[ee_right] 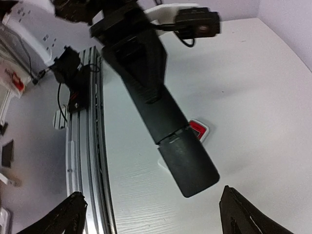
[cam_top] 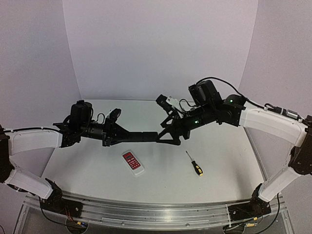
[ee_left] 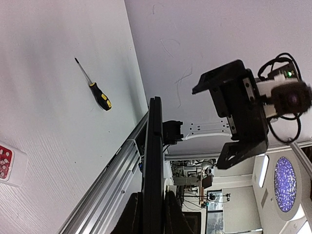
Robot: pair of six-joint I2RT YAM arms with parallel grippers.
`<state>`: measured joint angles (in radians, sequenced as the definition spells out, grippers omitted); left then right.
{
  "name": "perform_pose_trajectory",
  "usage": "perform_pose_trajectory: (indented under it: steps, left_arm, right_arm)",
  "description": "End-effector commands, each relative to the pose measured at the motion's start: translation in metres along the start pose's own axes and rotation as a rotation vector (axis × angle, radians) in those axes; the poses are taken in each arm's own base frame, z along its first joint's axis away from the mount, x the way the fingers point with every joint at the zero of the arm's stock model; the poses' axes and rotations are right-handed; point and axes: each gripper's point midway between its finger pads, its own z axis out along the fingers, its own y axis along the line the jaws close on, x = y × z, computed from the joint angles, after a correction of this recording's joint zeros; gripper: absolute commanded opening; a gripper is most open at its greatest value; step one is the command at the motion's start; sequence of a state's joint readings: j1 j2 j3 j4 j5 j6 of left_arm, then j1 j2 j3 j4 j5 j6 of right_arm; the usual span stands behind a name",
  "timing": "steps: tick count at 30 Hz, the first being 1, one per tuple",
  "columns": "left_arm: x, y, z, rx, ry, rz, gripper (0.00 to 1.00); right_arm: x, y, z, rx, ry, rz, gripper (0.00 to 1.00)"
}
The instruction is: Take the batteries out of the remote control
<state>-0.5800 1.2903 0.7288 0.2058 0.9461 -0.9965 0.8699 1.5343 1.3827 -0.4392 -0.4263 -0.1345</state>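
My left gripper (cam_top: 118, 132) is shut on one end of a long black remote control (cam_top: 141, 137) and holds it level above the table. In the left wrist view the remote (ee_left: 155, 146) shows edge-on between my fingers (ee_left: 130, 217). My right gripper (cam_top: 170, 132) is open at the remote's free end, not touching it. In the right wrist view the remote (ee_right: 146, 83) points toward me. Its back cover (ee_right: 189, 165) is in place with a seam showing, and my fingertips (ee_right: 70, 214) stand wide apart below it. No batteries are in view.
A small white remote with red buttons (cam_top: 133, 162) lies on the table under the black one. A screwdriver with a yellow-and-black handle (cam_top: 194, 163) lies to its right. The metal rail (cam_top: 146, 212) runs along the near table edge.
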Motion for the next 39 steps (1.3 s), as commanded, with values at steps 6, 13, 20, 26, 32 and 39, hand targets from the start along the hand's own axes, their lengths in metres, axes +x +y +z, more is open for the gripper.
perform_pose_trajectory:
  steps: [6,13,20,26,32,39]
  left_arm:
    - [0.003,-0.013,0.000,0.038,0.026,-0.026,0.00]
    - [0.005,-0.015,-0.001,0.046,0.032,-0.017,0.00]
    - [0.006,-0.015,-0.003,0.042,0.025,0.011,0.00]
    - [0.005,-0.018,-0.004,0.044,0.021,0.028,0.00]
    - [0.005,-0.021,-0.005,0.050,0.019,0.042,0.00]
    - [0.006,-0.026,-0.006,0.064,0.020,0.057,0.00]
  right_arm:
    - [0.006,0.015,0.022,-0.016,0.091,-0.563,0.91]
    - [0.008,0.006,0.042,0.027,0.141,-0.676,0.91]
    - [0.004,-0.003,0.054,0.052,0.158,-0.687,0.89]
    - [0.002,-0.006,0.059,0.056,0.162,-0.692,0.80]
    - [0.001,-0.010,0.062,0.070,0.170,-0.692,0.72]
    - [0.001,-0.011,0.063,0.069,0.169,-0.681,0.63]
